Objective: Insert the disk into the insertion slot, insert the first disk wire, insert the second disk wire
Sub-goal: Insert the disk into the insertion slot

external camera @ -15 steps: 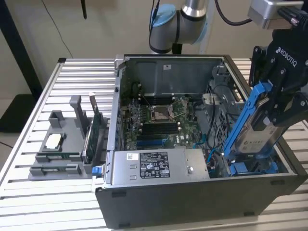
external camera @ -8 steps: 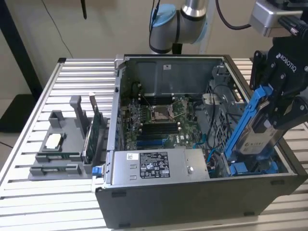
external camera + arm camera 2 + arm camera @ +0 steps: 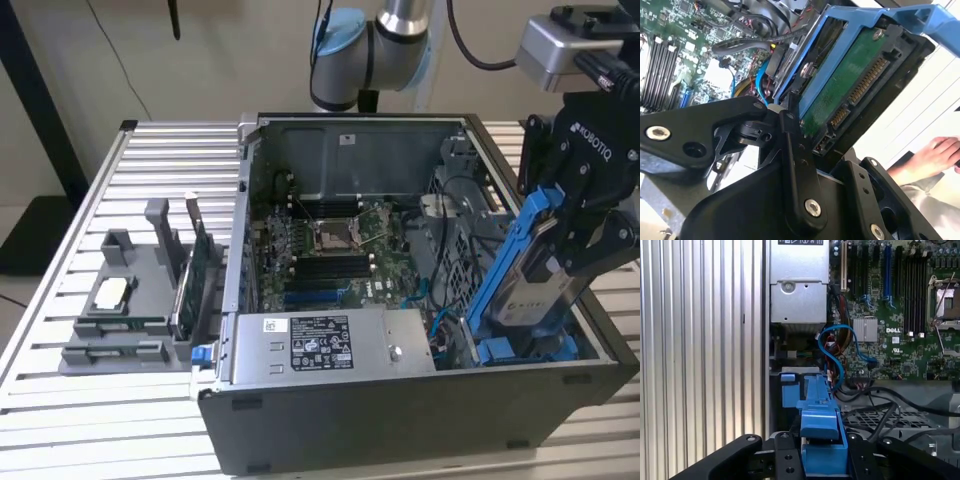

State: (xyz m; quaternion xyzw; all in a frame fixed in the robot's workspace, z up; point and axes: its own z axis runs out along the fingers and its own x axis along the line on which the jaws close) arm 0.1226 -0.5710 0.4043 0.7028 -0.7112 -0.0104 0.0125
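Observation:
The disk (image 3: 530,285), a silver-grey drive in a bright blue carrier, hangs tilted over the open computer case (image 3: 400,410) at the exterior view's right. My gripper (image 3: 590,225) is shut on its upper part. In the second wrist view, the disk's green circuit-board underside (image 3: 850,85) and its connectors sit between my black fingers (image 3: 792,145). In the first wrist view, the blue carrier (image 3: 821,427) is edge-on, pinched in my gripper (image 3: 822,452). Below it lies the blue-lined insertion slot (image 3: 520,350). A blue disk wire (image 3: 832,357) loops beside the slot.
A grey labelled power supply box (image 3: 330,345) fills the case's front. The green motherboard (image 3: 330,245) lies behind it. A grey tray (image 3: 130,300) with upright cards stands on the slatted table at the exterior view's left. A person's hand (image 3: 935,155) rests outside the case.

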